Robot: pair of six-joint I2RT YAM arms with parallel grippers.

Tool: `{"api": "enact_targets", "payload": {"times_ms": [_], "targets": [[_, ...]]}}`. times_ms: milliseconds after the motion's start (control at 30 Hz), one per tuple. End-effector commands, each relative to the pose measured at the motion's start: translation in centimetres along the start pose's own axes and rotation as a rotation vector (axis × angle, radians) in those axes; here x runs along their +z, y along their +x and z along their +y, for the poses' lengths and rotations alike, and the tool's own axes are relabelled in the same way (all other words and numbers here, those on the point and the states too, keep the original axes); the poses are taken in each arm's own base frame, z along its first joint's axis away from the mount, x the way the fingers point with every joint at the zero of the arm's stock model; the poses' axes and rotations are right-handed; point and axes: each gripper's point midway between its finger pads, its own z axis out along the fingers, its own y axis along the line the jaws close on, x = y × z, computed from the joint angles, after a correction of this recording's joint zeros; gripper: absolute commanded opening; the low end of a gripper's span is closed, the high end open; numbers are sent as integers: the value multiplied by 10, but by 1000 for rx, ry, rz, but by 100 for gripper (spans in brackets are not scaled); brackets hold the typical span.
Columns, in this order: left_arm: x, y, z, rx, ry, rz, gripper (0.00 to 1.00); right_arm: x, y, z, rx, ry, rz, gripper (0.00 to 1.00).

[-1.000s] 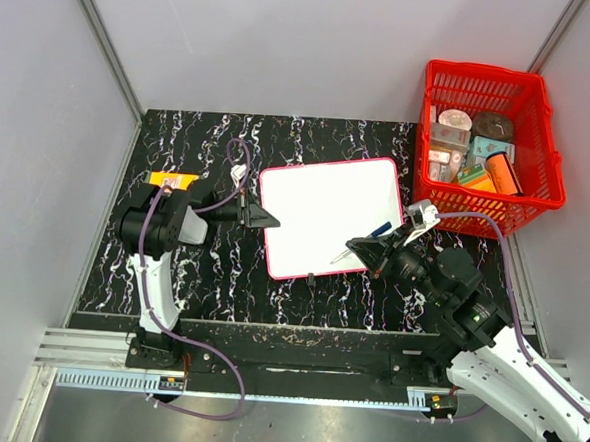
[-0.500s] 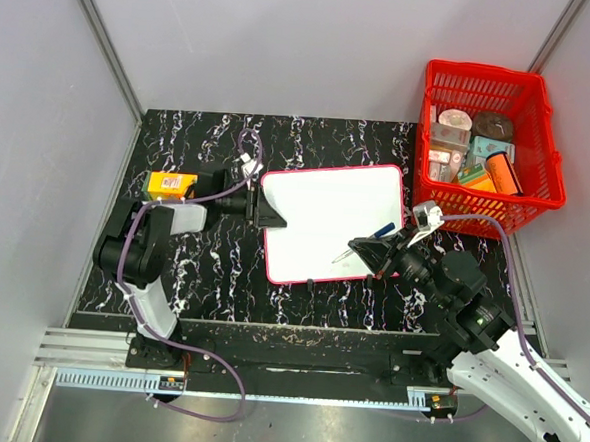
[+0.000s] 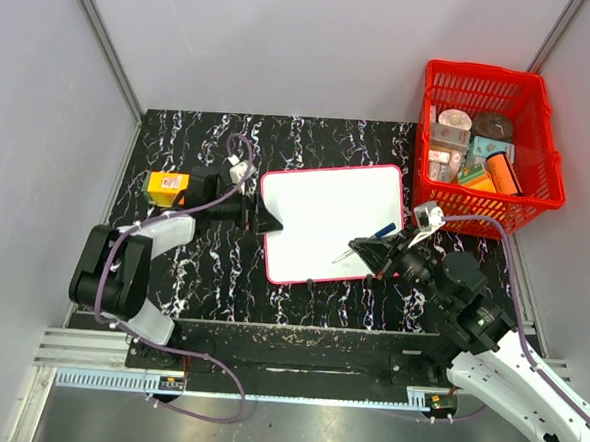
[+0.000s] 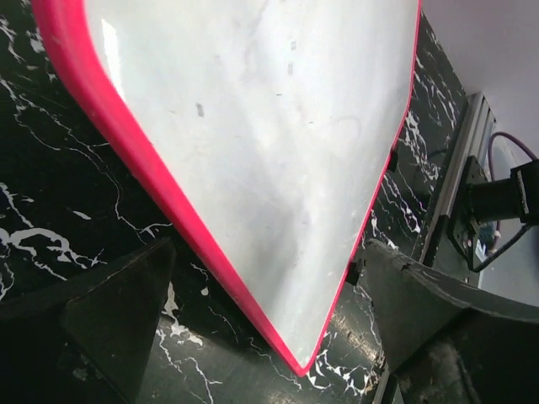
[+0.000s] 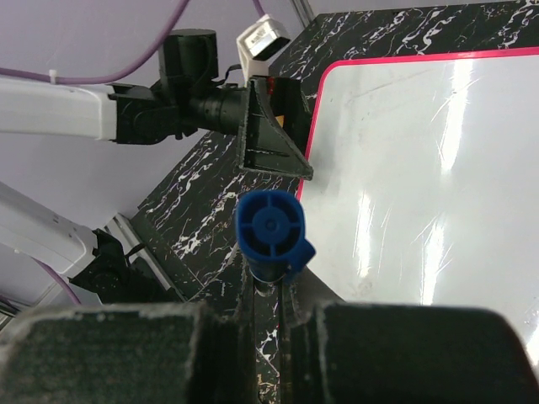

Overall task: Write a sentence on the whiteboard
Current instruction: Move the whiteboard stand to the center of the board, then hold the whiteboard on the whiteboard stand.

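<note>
A red-framed whiteboard [image 3: 325, 218] lies flat at the middle of a black marbled table [image 3: 202, 265]. At its 9 o'clock edge the left gripper [image 3: 264, 217] has its jaws spread wide, the frame between them. At 4 o'clock the right gripper [image 3: 377, 252] pinches a blue marker [image 3: 366, 241], tip over the board. A red basket [image 3: 484, 77] sits at 2 o'clock.
</note>
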Motion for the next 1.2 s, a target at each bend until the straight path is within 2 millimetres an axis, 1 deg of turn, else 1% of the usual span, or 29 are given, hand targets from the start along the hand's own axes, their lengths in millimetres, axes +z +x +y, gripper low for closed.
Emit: {"api": "enact_targets", "payload": {"times_ms": [0, 33, 100, 133, 200, 233, 267, 300, 333, 400, 433, 533, 633, 733, 767, 800, 833, 900, 933, 1000, 1167], "targets": [[-16, -28, -13, 91, -74, -127, 99, 0, -8, 3, -8, -2, -23, 0], [-22, -30, -20, 93, -77, -140, 99, 0, -8, 3, -8, -2, -23, 0], [-28, -34, -21, 98, -117, -171, 99, 0, -8, 3, -6, -4, -23, 0], [-35, -34, -25, 98, -138, -186, 99, 0, -8, 3, -6, -4, -23, 0], [-44, -38, -22, 97, -210, -221, 99, 0, -9, 4, -5, -8, -24, 0], [-53, -40, -25, 90, -247, -239, 99, 0, -9, 5, -5, -10, -25, 0], [-61, -45, -19, 85, -314, -269, 99, 1, -9, 5, -6, -10, -22, 0], [-68, -48, -20, 88, -345, -290, 99, 1, -9, 6, -5, -16, -19, 0], [-79, -52, -29, 90, -362, -326, 99, 2, -9, 7, -5, -20, -14, 0], [-90, -58, -36, 98, -390, -368, 99, 3, -8, 6, -5, -10, -6, 0], [-97, -62, -47, 105, -386, -385, 99, 4, -8, 4, -3, -2, -4, 0], [-105, -65, -63, 100, -369, -369, 99, 7, -6, 1, -3, 12, 6, 0], [-108, -66, -75, 103, -347, -327, 99, 11, -6, 1, -5, 12, 10, 0], [-113, -69, -75, 99, -380, -310, 99, 14, -6, 1, -5, 13, 11, 0], [-116, -72, -71, 89, -415, -317, 99, 14, -7, 1, -8, 13, 9, 0], [-116, -73, -70, 79, -423, -312, 99, 15, -7, 1, -8, 15, 6, 0], [-117, -78, -71, 64, -430, -303, 99, 15, -8, 1, -11, 16, 8, 0], [-113, -82, -69, 45, -427, -282, 99, 16, -10, 1, -14, 17, 3, 0], [-114, -90, -72, 50, -426, -282, 99, 16, -9, 0, -17, 20, 5, 0], [-110, -97, -69, 31, -429, -258, 99, 16, -9, 0, -20, 21, 5, 0], [-102, -102, -62, -10, -431, -253, 99, 17, -9, -3, -20, 36, 0, 0]]}}
